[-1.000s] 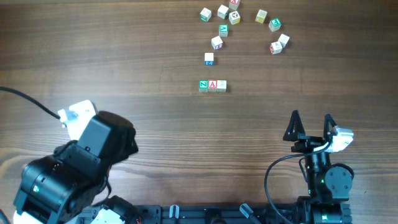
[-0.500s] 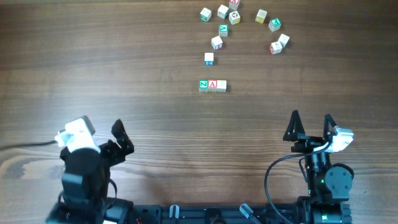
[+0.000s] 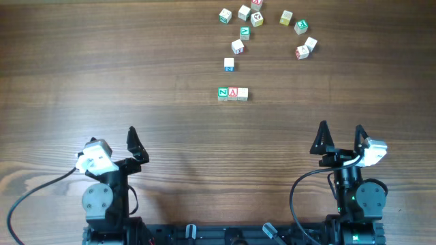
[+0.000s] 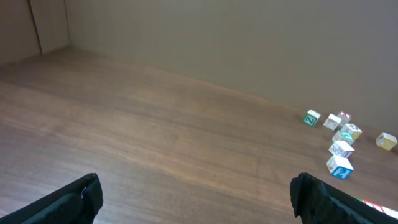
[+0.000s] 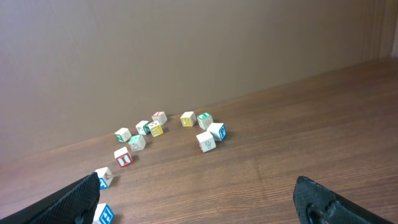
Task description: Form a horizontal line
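Observation:
The horizontal line lies at mid-table in the overhead view: a green-lettered cube (image 3: 223,93), a red "A" cube (image 3: 233,93) and a pale-faced cube (image 3: 242,93), touching side by side. My left gripper (image 3: 113,144) is open and empty at the front left, far from the line. In the left wrist view (image 4: 199,199) only bare wood lies between its fingers. My right gripper (image 3: 340,133) is open and empty at the front right, and the right wrist view (image 5: 199,200) shows the same.
Several loose alphabet cubes (image 3: 257,19) are scattered at the back, right of centre, with a blue-faced cube (image 3: 229,64) just behind the line. They also show in the left wrist view (image 4: 341,149) and the right wrist view (image 5: 205,139).
The left arm has dropped from a raised, leftward pose and is still moving above the table at the front left, its fingers pointing up the table. The right arm and the cubes have not moved.

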Robot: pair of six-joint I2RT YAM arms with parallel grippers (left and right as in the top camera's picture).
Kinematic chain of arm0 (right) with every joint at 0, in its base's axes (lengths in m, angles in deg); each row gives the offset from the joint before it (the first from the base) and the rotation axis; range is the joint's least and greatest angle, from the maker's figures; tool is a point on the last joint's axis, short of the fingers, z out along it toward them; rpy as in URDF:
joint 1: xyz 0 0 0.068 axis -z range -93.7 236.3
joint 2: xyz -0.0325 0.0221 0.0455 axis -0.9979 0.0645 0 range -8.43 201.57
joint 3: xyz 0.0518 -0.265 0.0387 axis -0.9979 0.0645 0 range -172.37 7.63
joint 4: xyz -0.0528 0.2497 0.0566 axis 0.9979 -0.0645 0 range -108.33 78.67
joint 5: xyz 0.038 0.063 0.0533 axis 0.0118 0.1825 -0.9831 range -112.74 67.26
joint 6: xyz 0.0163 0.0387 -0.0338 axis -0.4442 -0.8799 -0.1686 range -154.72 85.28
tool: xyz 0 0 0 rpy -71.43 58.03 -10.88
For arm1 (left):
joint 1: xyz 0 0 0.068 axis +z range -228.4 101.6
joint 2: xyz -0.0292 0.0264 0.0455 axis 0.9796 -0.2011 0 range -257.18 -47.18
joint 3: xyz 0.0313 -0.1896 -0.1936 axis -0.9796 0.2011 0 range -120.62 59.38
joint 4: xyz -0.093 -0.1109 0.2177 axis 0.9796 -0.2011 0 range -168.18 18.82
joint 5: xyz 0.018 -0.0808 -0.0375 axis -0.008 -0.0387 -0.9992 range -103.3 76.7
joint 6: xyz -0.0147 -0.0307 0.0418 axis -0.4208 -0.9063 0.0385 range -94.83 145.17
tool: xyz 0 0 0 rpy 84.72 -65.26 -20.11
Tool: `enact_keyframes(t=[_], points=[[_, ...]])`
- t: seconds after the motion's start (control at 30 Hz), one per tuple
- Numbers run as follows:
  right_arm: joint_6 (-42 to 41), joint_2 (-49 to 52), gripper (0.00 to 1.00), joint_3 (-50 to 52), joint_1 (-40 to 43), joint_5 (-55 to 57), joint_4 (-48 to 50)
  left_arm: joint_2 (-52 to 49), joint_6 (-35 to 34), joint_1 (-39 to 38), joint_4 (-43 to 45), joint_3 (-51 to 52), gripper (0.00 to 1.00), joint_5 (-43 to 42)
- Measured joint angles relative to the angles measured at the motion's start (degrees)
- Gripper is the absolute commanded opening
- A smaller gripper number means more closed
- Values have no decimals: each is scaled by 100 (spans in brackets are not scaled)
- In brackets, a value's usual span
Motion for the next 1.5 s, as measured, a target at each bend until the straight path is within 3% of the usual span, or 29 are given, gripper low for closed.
enact_keyframes(t=[0.43,1.5], points=[[0,0,100,0,0,0,-2,111,299,-46,1154,750,100,-55],[0,0,100,0,0,2,-2,111,599,-131,1095,802,100,-450]])
